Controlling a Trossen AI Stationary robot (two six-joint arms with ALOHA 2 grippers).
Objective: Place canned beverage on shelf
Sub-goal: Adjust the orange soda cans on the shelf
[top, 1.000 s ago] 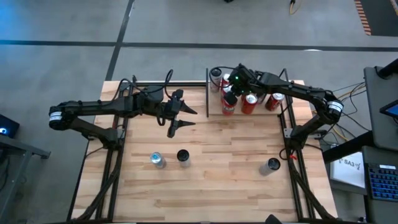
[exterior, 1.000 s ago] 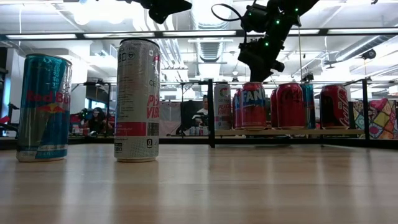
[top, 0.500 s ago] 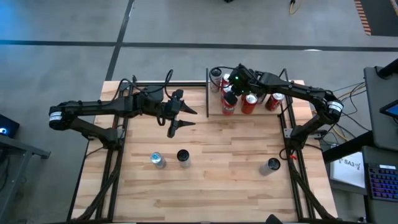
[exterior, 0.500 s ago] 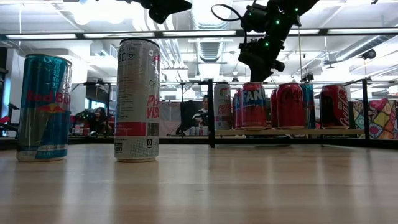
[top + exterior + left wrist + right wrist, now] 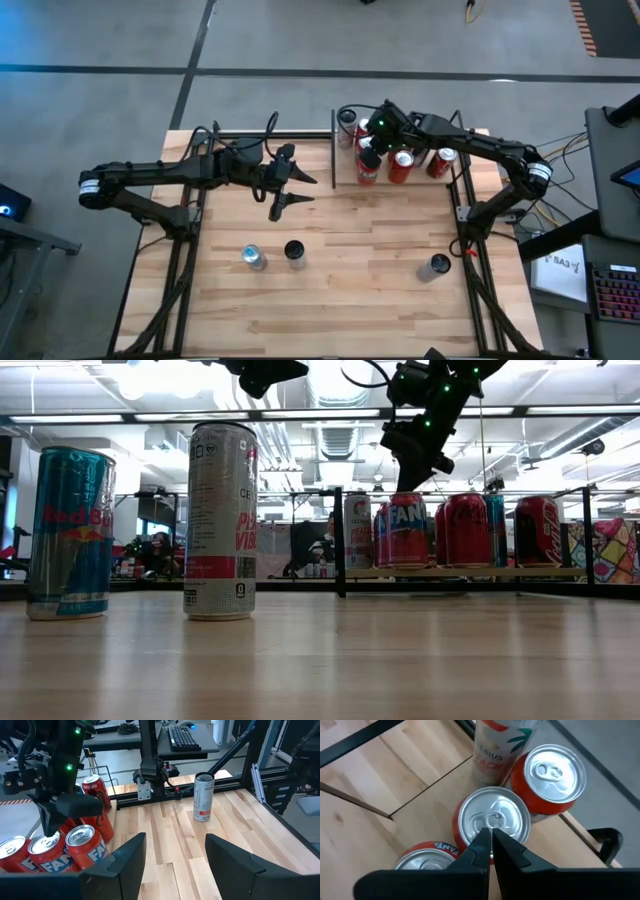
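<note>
We find the right gripper (image 5: 368,150) raised above the shelf (image 5: 455,175) at the far right corner of the table (image 5: 350,280). In the right wrist view its fingertips (image 5: 490,838) are pressed together with nothing between them, directly over the silver top of a red can (image 5: 493,819). In the low view the gripper (image 5: 418,468) reaches down to the top of a red can, with no clear gap between them.

We count several cans standing upright on the shelf in a close cluster: red ones (image 5: 401,166), a tall pale can (image 5: 347,122) at the far corner, and another red can (image 5: 442,160) nearer the right edge. In the low view they stand in a row on the shelf board (image 5: 480,572).

The left gripper (image 5: 290,190) waits above the middle of the table, its fingers (image 5: 125,860) spread wide and holding nothing.

Three cans stand on the near part of the table, well apart from the shelf: a blue one (image 5: 252,257), a dark-topped one (image 5: 294,251) just beside it, and a third (image 5: 437,266) toward the right edge.
</note>
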